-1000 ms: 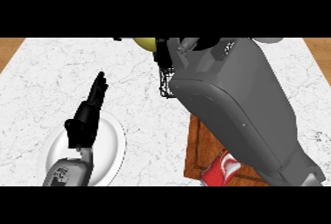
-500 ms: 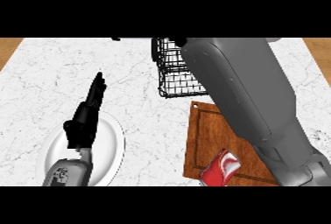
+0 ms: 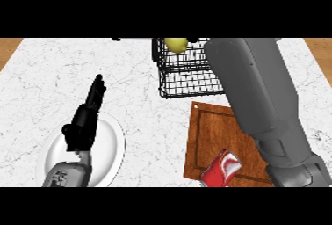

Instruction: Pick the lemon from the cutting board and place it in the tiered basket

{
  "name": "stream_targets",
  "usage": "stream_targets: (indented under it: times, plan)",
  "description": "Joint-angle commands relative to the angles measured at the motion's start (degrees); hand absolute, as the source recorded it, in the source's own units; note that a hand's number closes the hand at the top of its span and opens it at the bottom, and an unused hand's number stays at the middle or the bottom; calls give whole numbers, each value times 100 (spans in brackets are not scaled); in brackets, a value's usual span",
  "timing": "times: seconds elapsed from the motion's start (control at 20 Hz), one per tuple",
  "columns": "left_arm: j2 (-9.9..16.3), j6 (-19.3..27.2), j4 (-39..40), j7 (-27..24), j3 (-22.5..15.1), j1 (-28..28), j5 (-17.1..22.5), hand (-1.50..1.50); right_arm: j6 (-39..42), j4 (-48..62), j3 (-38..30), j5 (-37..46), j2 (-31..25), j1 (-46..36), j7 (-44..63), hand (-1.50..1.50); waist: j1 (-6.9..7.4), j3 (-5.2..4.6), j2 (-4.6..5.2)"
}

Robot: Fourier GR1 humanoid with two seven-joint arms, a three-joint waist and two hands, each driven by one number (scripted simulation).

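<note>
White marbled tabletop (image 3: 149, 132) with grey veining; brown wooden strips show at its far left and far right corners. Round white plate (image 3: 110, 149) lies at lower left, flat on the tabletop. Red glossy packet with white highlights (image 3: 221, 169) lies tilted at lower centre, well apart from the plate.
</note>
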Motion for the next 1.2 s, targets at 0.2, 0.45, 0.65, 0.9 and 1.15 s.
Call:
stream_targets:
  times: [0.2,0.45,0.65,0.9,1.15]
  plan:
    - [-3,-52,-315,114,-80,104,-2,0,-1544,-230,-680,-215,97,31,-42,-150,26,0,-8]
    - [143,-113,-396,341,90,79,68,0,-1701,-1178,-851,-17,-97,256,636,-150,-104,0,-62]
    - [-90,212,-237,411,0,-30,-159,0,-1456,-2269,-1187,-286,-260,1095,772,-150,-271,8,-94]
    - [72,88,-195,220,229,170,26,0,-1028,-4067,-1768,-1111,-414,2348,507,-150,-407,12,-128]
    - [21,120,-235,270,179,197,-12,0,-242,-5778,-2370,-2138,-645,3904,198,-150,-416,13,-109]
